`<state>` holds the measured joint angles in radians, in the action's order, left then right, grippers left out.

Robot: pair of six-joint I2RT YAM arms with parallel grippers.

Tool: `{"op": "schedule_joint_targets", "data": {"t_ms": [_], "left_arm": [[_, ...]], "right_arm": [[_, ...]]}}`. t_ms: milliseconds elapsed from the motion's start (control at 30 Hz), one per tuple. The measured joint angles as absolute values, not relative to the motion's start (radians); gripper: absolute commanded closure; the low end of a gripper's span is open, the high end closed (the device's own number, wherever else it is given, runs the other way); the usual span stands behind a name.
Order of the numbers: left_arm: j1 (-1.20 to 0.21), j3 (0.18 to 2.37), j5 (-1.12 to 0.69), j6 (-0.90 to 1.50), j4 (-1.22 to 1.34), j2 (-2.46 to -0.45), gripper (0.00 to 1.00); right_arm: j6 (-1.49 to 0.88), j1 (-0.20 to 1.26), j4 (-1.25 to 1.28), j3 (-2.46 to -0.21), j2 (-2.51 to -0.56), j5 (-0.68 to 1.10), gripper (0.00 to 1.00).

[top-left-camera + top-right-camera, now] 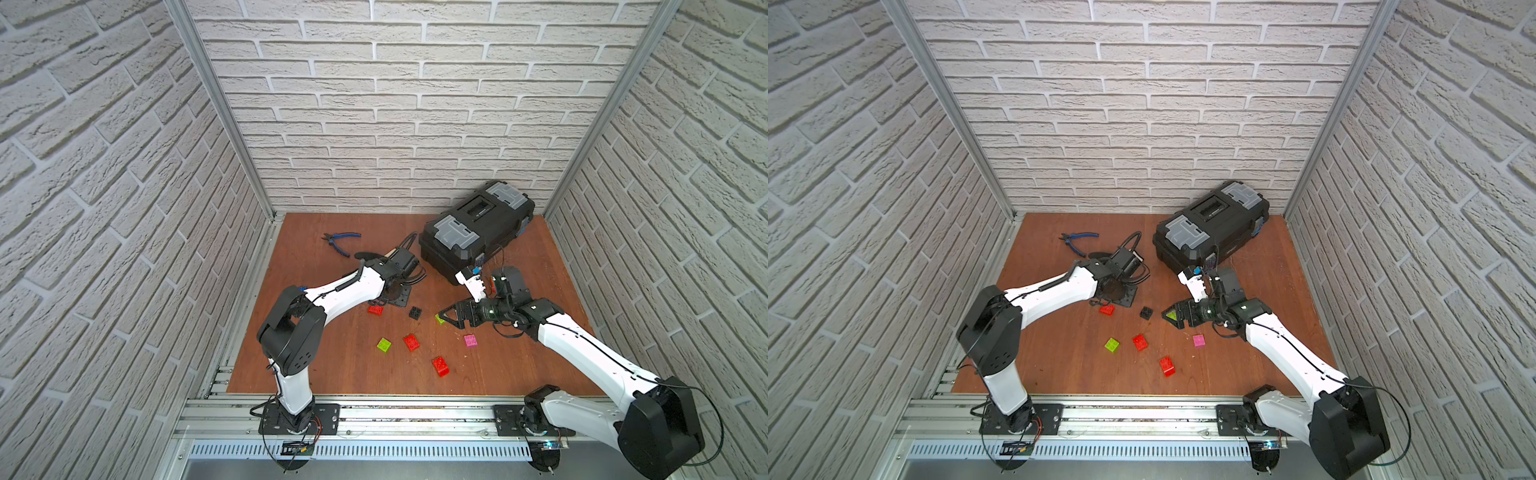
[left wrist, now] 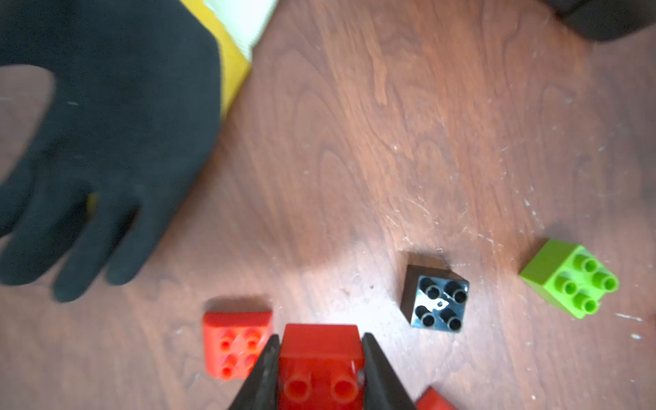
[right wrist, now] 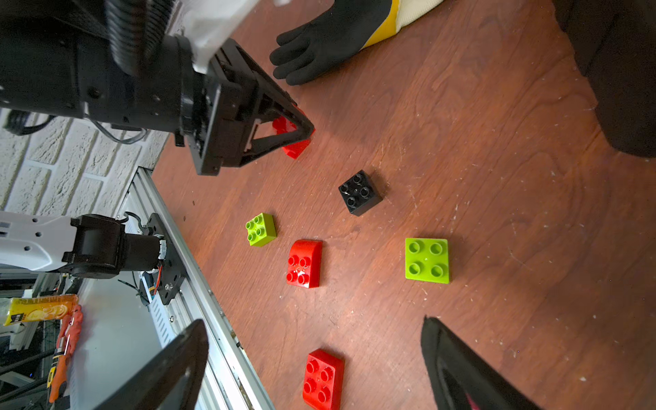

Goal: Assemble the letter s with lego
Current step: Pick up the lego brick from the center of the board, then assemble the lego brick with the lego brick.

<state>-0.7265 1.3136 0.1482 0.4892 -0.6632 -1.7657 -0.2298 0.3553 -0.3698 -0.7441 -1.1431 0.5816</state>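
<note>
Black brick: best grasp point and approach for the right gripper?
Clamp two opposite side walls of the black brick, coming straight down. It sits flat, studs up, nothing touching it, so all four walls are free. It looks skewed to the table edge, so turn the open right gripper to match. The left gripper holds a red brick.

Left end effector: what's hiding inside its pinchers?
A red lego brick is clamped inside the left end effector, with two of its studs showing. The black fingers cover its sides, and its underside cannot be seen.
</note>
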Motion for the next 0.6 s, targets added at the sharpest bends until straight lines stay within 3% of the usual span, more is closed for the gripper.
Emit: {"op": "schedule_joint_targets", "data": {"t_ms": [600], "left_arm": [[-0.675, 1.216, 0.130, 0.463, -0.680, -1.726, 0.66]], "right_arm": [[-0.277, 0.445, -0.290, -0.746, -1.223, 0.575, 0.06]]}}
